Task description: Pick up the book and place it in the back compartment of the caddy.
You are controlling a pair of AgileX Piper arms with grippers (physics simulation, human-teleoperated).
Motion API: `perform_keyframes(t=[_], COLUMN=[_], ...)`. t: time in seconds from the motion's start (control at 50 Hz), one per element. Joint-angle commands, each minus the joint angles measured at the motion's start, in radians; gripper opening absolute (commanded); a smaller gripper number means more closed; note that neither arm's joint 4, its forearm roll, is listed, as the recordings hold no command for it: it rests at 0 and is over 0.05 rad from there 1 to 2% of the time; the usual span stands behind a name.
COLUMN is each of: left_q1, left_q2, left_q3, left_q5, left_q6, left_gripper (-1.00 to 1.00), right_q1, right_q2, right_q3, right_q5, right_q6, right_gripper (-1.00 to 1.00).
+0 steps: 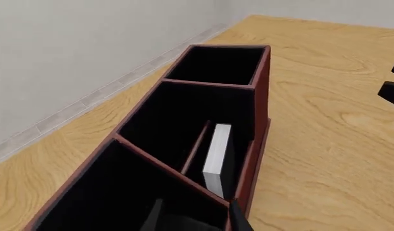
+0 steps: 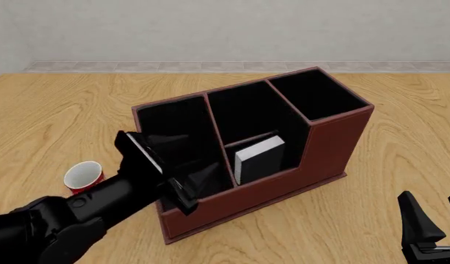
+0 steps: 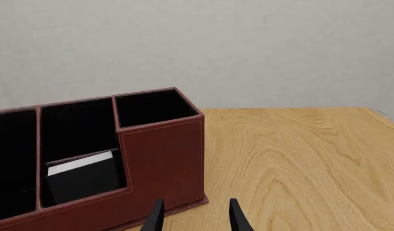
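The black-covered book (image 2: 260, 159) with white page edges stands upright, leaning a little, inside the caddy (image 2: 334, 148). It is in the small front compartment (image 2: 292, 153), between the lowered outer wall and the low divider. The left wrist view shows the book (image 1: 217, 149) in that cell, and the right wrist view shows the book (image 3: 81, 175) behind the low wall. My left gripper (image 2: 182, 190) hangs open and holding nothing over the long cell beside the book. Low at the near right, my right gripper (image 2: 433, 220) is open and apart from the caddy.
A red mug (image 2: 84, 176) stands on the wooden table left of the caddy, close to my left arm. The tall-walled square cell (image 2: 318, 96) is at the caddy's right end. A grey wall and tiled skirting run along the table's far edge.
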Motion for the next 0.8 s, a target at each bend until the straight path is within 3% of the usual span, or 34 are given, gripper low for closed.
perform_keyframes(t=[0.02, 0.3, 0.54, 0.8], left_q1=[0.087, 0.154, 0.241, 0.338], left_q2=[-0.068, -0.192, -0.308, -0.59], left_q3=[0.06, 0.105, 0.157, 0.243], left_q5=[-0.048, 0.006, 0.049, 0.22], left_q6=[0.065, 0.065, 0.025, 0.037], left_gripper=[1.0, 1.0, 1.0, 1.0], right_q1=[0.0, 0.0, 0.0, 0.0], right_q2=[0.0, 0.0, 0.0, 0.0], right_q3=[0.0, 0.0, 0.0, 0.0], right_q5=[0.0, 0.0, 0.0, 0.0], right_q6=[0.0, 0.0, 0.0, 0.0], right_gripper=[1.0, 1.0, 1.0, 1.0])
